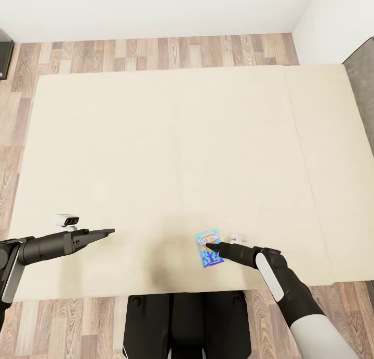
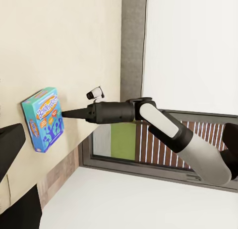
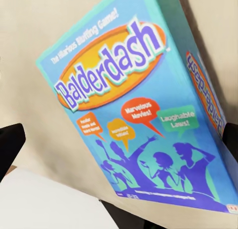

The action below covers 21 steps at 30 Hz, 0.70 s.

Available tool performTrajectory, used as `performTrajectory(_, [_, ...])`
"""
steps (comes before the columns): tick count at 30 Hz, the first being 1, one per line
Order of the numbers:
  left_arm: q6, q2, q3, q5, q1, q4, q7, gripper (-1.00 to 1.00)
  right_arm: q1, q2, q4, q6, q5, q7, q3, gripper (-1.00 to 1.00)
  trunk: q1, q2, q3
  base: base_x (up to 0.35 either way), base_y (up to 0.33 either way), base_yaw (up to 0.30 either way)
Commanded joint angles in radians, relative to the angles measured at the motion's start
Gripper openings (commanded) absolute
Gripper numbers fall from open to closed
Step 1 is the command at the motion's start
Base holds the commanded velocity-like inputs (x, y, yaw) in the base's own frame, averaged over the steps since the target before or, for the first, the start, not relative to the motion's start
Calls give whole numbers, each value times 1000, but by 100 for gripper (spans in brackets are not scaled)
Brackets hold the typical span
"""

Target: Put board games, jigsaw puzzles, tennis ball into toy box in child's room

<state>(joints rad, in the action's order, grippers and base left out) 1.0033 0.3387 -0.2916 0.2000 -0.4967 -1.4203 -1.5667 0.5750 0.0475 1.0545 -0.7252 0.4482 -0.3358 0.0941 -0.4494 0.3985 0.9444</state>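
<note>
- The wide cream-coloured bed (image 1: 171,156) spreads under the head camera, with pale wood-plank floor (image 1: 156,50) around it; the robot stands at its near edge
- The right arm, white forearm and black wrist, reaches over that near edge, its right gripper (image 1: 212,246) at the game; the wrist view shows a dark finger (image 3: 10,147) on either side of the box, spread and not yet pressing it
- The left arm hovers apart over the mattress, left gripper (image 1: 104,232) carrying nothing; whether its fingers are parted I cannot tell
- The flat blue "Balderdash" board game box (image 1: 209,249) lies near the bed's near edge
- Judged step: collecting a board game from the bed; next, settle the fingers across the box, clench, lift, then carry it to the toy box
</note>
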Motion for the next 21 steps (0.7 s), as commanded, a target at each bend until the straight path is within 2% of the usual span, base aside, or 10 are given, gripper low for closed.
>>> performTrajectory(1, [11, 0, 0, -1, 0, 0, -4, 100, 0, 1, 1, -4, 0, -2, 1, 100, -1, 2, 1, 0, 37, 0])
performTrajectory(21, [11, 0, 0, -1, 0, 0, -4, 100, 0, 2, 1, 9, 0, -2, 1, 100, -1, 2, 1, 0, 35, 0])
